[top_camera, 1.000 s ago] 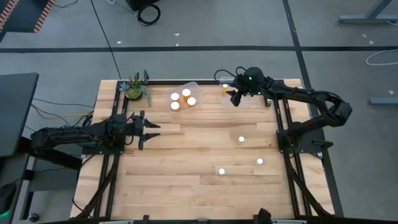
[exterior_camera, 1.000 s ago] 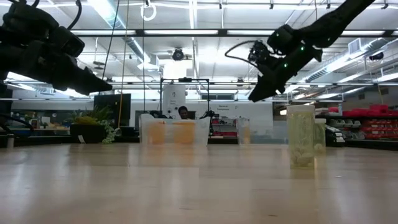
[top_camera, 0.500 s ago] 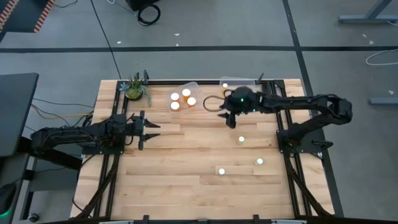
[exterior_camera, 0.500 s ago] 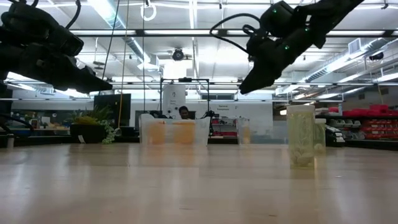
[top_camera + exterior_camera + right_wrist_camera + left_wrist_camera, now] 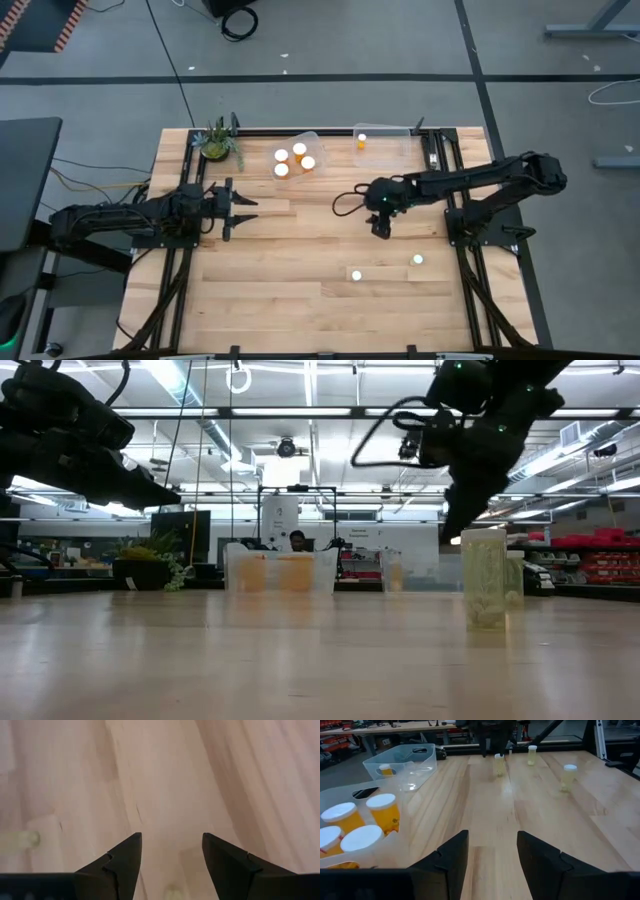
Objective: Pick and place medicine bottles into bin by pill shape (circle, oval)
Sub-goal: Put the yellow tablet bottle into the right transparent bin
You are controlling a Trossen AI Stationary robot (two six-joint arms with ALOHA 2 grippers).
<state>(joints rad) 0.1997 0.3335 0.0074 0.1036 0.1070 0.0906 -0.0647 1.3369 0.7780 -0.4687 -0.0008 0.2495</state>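
Table: wooden plank top [image 5: 300, 290] filling the middle of the high view; the low view shows only its near surface, level with the camera.
Right arm: reaches from the right edge of the high view toward the centre, its claw [image 5: 380, 226] pointing down over bare wood right of the middle. Fingers [image 5: 124, 860] are spread apart with nothing between them, plain in the right wrist view. The low view shows it hanging dark in the upper right, just above a bottle.
Left arm: waits at the left-middle of the high view, its claw [image 5: 243, 210] open and empty; the left wrist view shows both fingers [image 5: 451, 856] parted over the planks.
Left tub: clear tub [image 5: 300, 150] at upper centre of the high view, holding four white-capped bottles [image 5: 298, 149]. The left wrist view shows their orange sides at lower left, which the overhead view partly shows.
Right tub: clear tub [image 5: 385, 145] at upper right of centre, holding one bottle [image 5: 361, 141].
Loose bottles: two caps on the table at lower right of centre [image 5: 355, 274] and [image 5: 418, 260], well apart. The left wrist view shows three [image 5: 568, 774] standing at its top; one sits just beside the right claw, hidden from above.
Plant: small potted plant [image 5: 217, 142] at the upper left table corner.
Person: seated far behind, centre of the low view [image 5: 296, 541].
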